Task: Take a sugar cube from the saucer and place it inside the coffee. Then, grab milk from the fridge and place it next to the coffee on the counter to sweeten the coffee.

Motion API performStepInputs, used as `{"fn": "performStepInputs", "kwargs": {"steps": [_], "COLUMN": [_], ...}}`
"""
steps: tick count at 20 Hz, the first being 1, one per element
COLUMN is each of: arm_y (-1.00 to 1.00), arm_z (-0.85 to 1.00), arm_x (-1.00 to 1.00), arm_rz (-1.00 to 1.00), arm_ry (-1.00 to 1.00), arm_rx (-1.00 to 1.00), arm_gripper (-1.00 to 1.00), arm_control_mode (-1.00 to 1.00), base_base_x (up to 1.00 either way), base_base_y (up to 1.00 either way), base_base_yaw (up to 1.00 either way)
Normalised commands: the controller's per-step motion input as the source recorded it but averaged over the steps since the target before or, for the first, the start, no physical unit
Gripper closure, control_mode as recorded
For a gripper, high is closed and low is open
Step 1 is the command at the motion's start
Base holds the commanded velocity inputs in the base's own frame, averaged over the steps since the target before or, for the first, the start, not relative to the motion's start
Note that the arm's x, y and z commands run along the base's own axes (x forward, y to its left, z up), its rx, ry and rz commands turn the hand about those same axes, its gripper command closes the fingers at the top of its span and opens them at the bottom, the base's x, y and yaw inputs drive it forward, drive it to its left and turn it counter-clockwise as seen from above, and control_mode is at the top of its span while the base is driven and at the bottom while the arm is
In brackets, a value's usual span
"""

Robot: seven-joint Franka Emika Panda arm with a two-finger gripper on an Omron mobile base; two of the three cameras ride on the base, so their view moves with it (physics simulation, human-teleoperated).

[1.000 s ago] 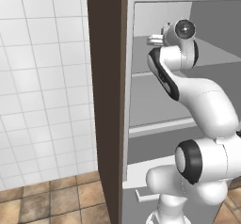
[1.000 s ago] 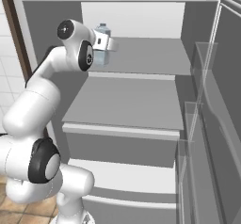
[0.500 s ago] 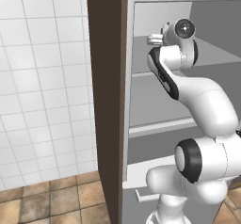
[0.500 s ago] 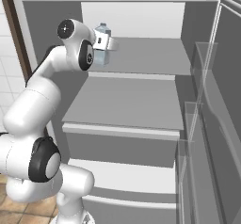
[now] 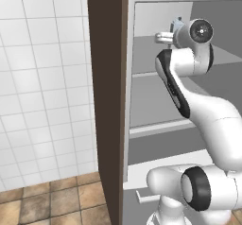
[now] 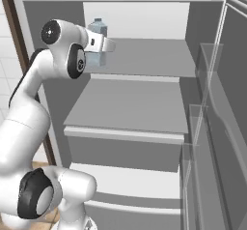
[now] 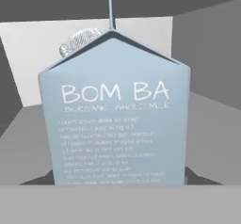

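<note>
Hand view: milk (image 7: pixel 115 119) upright just off fridge (image 6: pixel 144 55) shelf; held in pincer (image 6: pixel 99 48).

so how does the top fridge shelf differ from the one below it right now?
The top shelf has the milk carton just above its front left corner, upright, held in the gripper; the shelf below carries nothing. The top shelf sits farther back and looks shallower; the lower one juts forward, with a thick pale front edge. Both are flat, grey and level.
</note>
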Motion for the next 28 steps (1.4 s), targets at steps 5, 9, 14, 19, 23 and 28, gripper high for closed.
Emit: {"fn": "performStepInputs", "kwargs": {"steps": [5,9,14,19,23,28], "arm_y": [0.0,0.0,0.08,0.0,0.0,0.0], "arm_z": [0.54,0.05,0.0,-0.25,-0.43,-0.09], "arm_x": [-1.0,-1.0,-1.0,-1.0,-0.98,-0.35], "arm_rz": [0.0,0.0,-0.02,0.0,0.0,0.0], "arm_ry": [-0.08,0.01,0.03,0.05,0.03,-0.02], "arm_rx": [0.0,0.0,0.0,0.0,0.0,0.0], "arm_gripper": [1.0,1.0,1.0,1.0,1.0,1.0], "arm_control_mode": [-1.0,-1.0,-1.0,-1.0,-1.0,-1.0], "base_base_x": [0.0,0.0,0.0,0.0,0.0,0.0], "base_base_y": [0.0,0.0,0.0,0.0,0.0,0.0], "base_base_yaw": [0.0,0.0,0.0,0.0,0.0,0.0]}}
